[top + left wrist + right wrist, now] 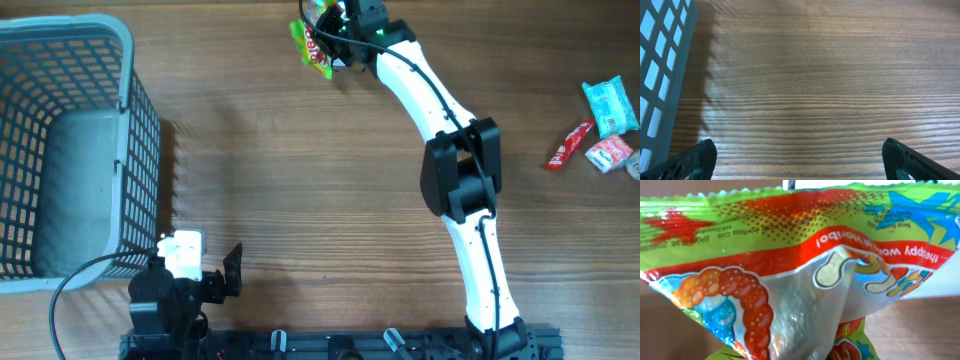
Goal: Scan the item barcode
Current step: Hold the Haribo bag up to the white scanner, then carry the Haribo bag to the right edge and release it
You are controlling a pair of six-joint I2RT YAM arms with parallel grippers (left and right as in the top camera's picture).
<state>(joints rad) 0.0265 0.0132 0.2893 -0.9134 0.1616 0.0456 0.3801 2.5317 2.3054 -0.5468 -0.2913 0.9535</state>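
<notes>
White arm [432,100] outstretched, right pincer [336,36] clamping bag [311,47]

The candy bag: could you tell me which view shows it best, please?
The right wrist view: the candy bag fills the frame, its print legible. Overhead shows it small, partly under the right pincer. The left wrist view misses it.

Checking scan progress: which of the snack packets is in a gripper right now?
The green and red gummy bag, pinched by the right gripper; the blue packet, red stick and pink packet lie free.
</notes>
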